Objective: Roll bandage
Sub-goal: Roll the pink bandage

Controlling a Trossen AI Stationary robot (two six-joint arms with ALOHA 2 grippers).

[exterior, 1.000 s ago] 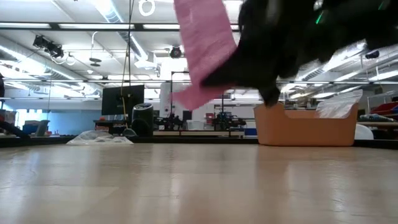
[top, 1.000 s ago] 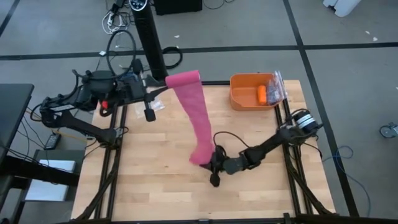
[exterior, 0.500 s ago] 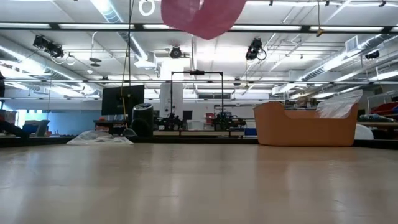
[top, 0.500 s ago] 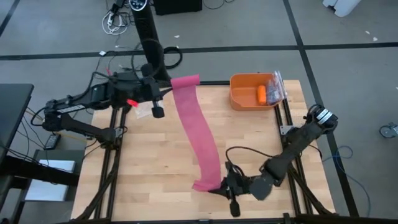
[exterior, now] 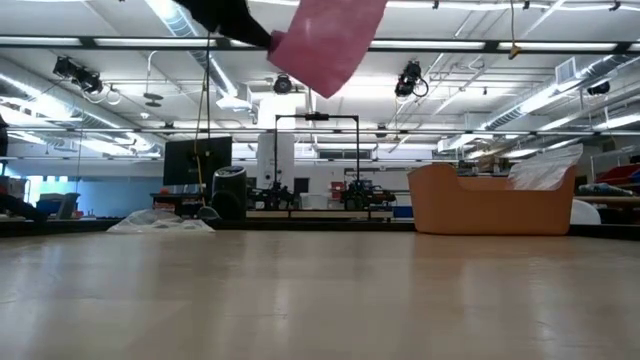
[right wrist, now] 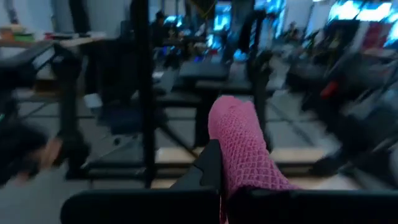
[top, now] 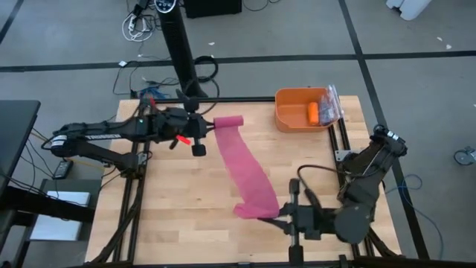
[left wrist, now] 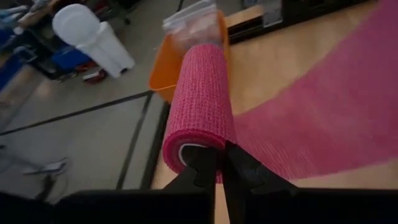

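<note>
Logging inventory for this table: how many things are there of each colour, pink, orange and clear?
Pink: 1, the bandage
Orange: 2, the bin and the roll in it
Clear: 2, the bag in the bin and the plastic bag on the table
Total: 5

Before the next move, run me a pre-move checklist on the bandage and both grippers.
1. Left gripper shut on the rolled end of the bandage: ok.
2. Right gripper shut on the bandage's free end: ok.
3. Strip spans between the grippers without a twist: ok.
4. Bandage lifted off the table: ok, judged from the low view.
5. Strip clear of the orange bin: ok.
</note>
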